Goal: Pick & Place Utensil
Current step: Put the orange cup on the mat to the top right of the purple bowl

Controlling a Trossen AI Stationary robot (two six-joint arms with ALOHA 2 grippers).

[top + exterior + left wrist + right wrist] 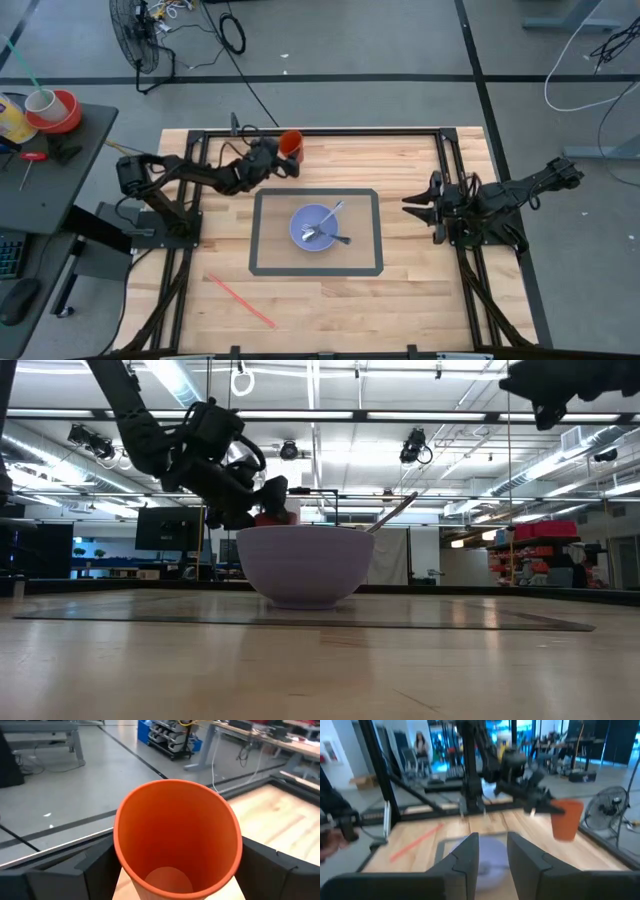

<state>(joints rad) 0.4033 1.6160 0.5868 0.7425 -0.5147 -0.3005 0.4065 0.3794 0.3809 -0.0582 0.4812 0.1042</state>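
**Utensils in the bowl, orange cup in the left gripper's grasp**

The utensils (330,226), 2 thin metal pieces that look like a spoon and a fork, rest in the pale lavender bowl (300,222) at the centre of the high view, on the dark-bordered mat (262,232); 1 handle leans over the rim toward the upper right. They are judged light, rigid and slippery, best pinched across the raised handle. The left gripper (276,157), upper left of centre, holds the orange cup (291,144), its jaws spread wide around the wall. The cup looks like thin, light plastic that could deform if squeezed. The right gripper (416,205) moves at the right of the mat, jaws narrow and empty. A pink straw (241,301) lies at the lower left. No brand, label or legible writing is visible.
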